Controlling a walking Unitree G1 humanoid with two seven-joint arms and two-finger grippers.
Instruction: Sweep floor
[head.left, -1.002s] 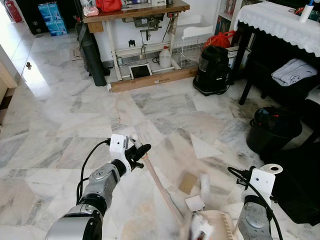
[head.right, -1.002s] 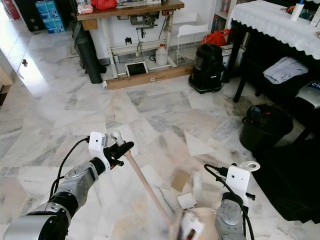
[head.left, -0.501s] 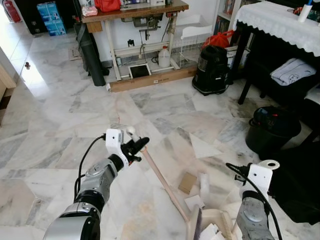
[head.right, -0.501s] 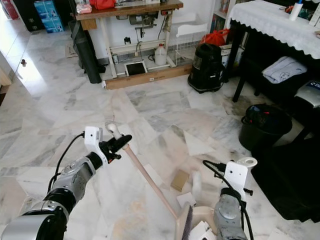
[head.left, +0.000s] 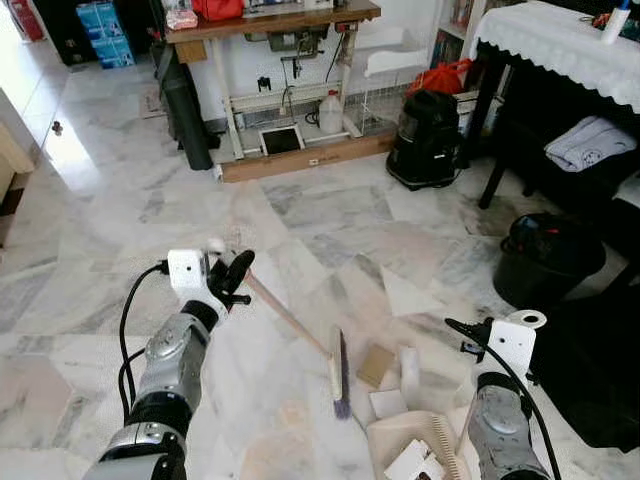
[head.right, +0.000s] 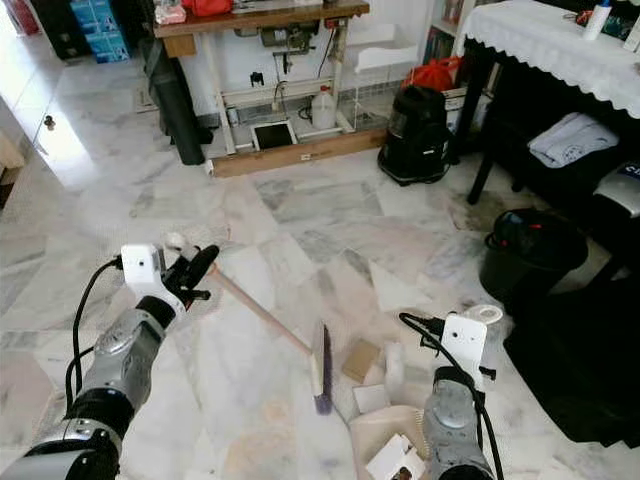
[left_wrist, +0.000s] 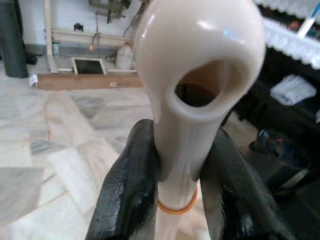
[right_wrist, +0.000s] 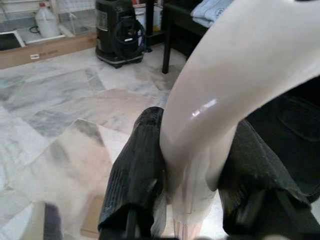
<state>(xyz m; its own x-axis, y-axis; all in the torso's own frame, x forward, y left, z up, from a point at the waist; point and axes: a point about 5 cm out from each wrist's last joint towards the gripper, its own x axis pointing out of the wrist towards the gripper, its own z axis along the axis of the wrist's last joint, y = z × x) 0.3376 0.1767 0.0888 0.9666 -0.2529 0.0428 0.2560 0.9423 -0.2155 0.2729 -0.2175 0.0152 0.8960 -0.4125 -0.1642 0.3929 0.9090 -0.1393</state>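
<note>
Broom (head.left: 338, 372) swung left of dustpan (head.left: 408, 440)

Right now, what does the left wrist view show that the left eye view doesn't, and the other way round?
Left wrist view: up close, the hole in the handle tip and an orange ring below it. Left eye view: the broom head on the floor, a dustpan and cardboard. Shared: the left gripper shut on the handle, and the white jug.
</note>
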